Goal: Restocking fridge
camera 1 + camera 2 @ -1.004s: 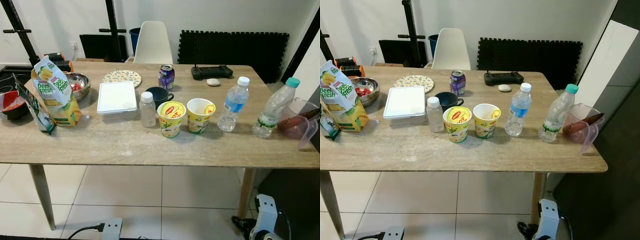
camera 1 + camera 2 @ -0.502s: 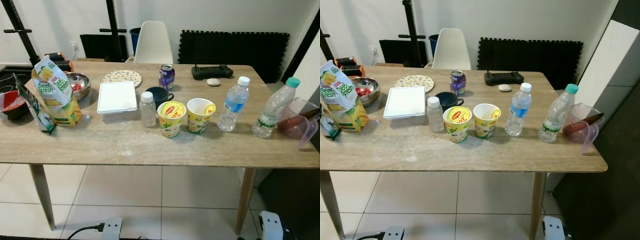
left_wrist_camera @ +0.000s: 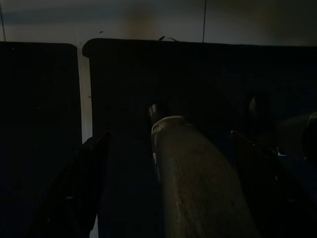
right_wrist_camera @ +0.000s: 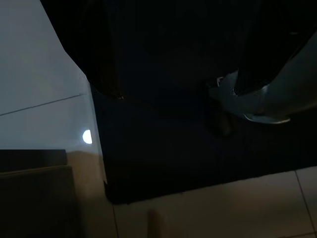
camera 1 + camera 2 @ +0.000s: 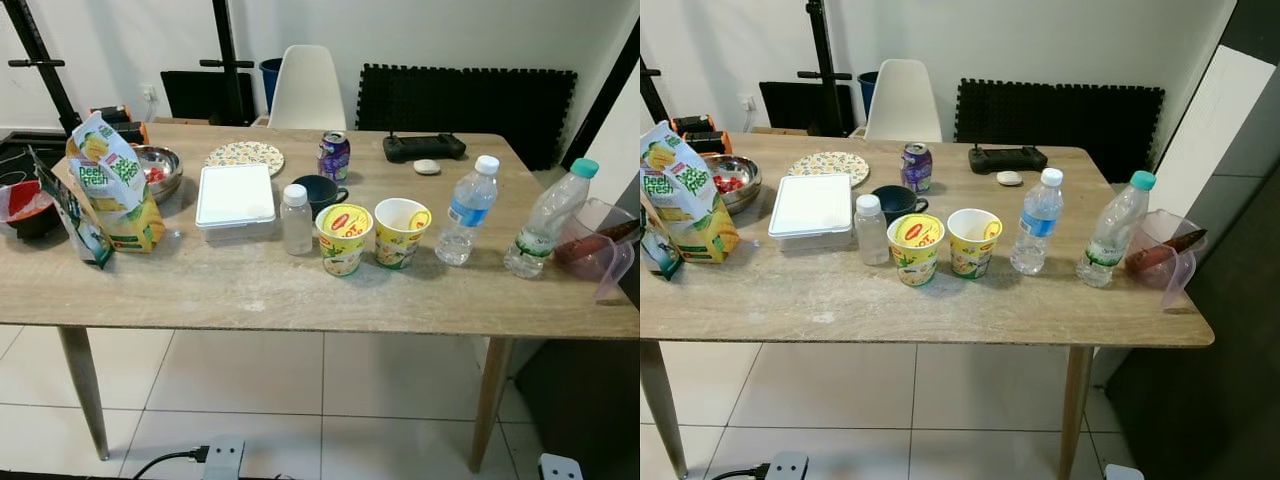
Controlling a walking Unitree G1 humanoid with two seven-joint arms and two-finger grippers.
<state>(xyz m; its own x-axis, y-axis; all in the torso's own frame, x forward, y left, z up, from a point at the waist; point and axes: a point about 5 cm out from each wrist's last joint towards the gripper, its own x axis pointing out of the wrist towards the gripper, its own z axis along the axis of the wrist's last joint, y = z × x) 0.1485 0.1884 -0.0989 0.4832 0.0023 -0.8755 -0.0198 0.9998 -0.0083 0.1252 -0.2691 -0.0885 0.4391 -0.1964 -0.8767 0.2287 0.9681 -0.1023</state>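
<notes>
**A:** Water bottle, the blue-label one: does a gripper have it?

**B:** No. The left gripper is down in the dark with its fingers spread and empty. The right gripper is in shadow too, and I cannot tell if it is spread or closed.

**A:** Where is the stock, then?

**B:** It is on the wooden table. That bottle stands right of centre, with a teal-capped bottle further right. Left of it are two noodle cups, a small white-capped bottle and a white lidded box. A soda can stands behind a dark mug.

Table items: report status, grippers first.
Left arm hangs idle, right arm is moving, nothing held. Two water bottles, small bottle, soda can and white container untouched on table. No obstruction.
</notes>
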